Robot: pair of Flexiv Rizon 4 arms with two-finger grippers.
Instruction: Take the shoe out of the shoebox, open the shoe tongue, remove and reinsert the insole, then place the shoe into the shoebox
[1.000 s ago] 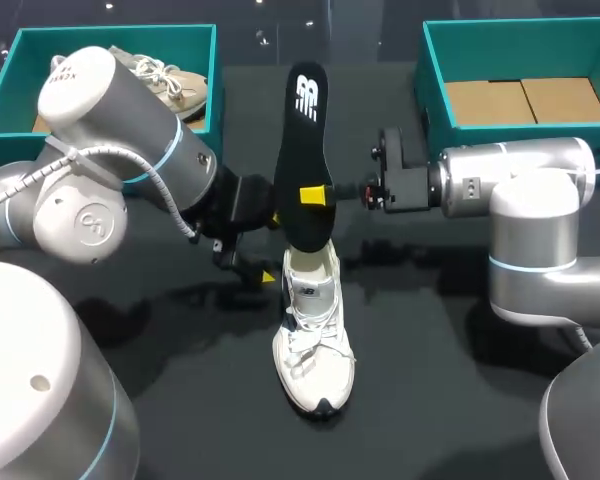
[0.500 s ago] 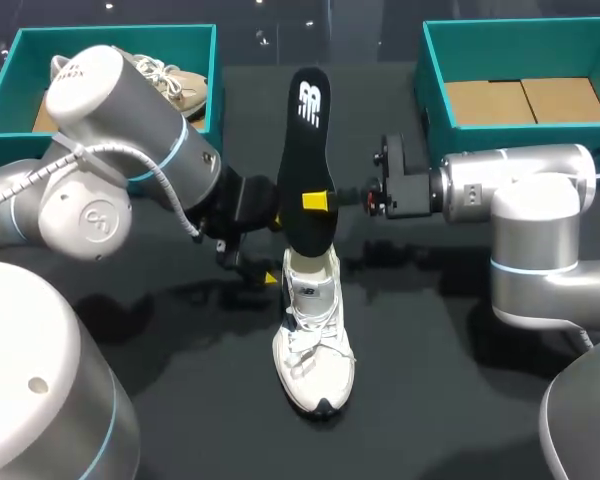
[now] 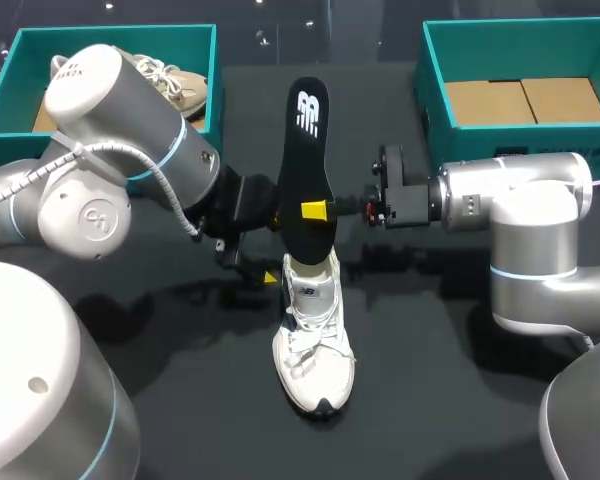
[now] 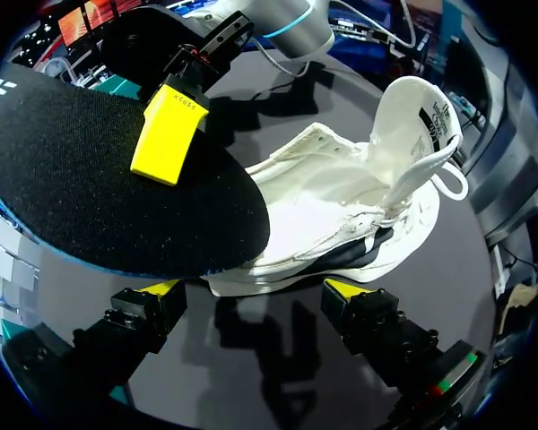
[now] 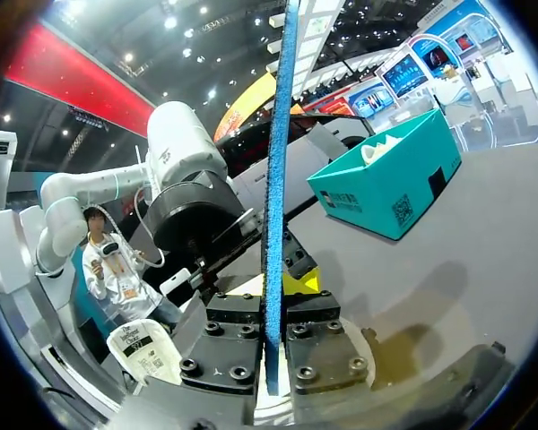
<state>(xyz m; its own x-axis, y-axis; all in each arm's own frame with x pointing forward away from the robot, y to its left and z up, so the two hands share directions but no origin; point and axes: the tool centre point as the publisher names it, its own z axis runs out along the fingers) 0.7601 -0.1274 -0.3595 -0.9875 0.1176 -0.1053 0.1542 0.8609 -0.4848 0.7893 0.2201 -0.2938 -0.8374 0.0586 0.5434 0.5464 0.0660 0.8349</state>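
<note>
R gripper (image 3: 320, 210) was clamped on the black insole (image 3: 305, 150), one yellow tip flat on the insole's face. In the R wrist view the insole (image 5: 276, 161) ran edge-on btwn the two finger blocks of the R gripper (image 5: 271, 313), both pressing it from either side. The insole stood nearly upright, its lower end over the heel opening of the white shoe (image 3: 313, 340); couldn't tell whether it touched the shoe.

L gripper (image 3: 272, 248) sat just beside the shoe's heel w/ fingers spread wide, holding nothing. In the L wrist view the L gripper (image 4: 253, 291) had its yellow tips well apart, w/ the shoe (image 4: 341, 206) lying just ahead of them, tongue pulled up and back, and the insole (image 4: 117, 197) hanging over the shoe's opening.

The shoe rested on its sole near the middle of the dark table (image 3: 430, 380), toe toward the robot. At the far L stood a teal shoebox (image 3: 20, 60) w/ a beige shoe (image 3: 170, 80) inside. At the far R stood a second teal shoebox (image 3: 430, 60) w/ brown cardboard (image 3: 520, 100) on its floor.
</note>
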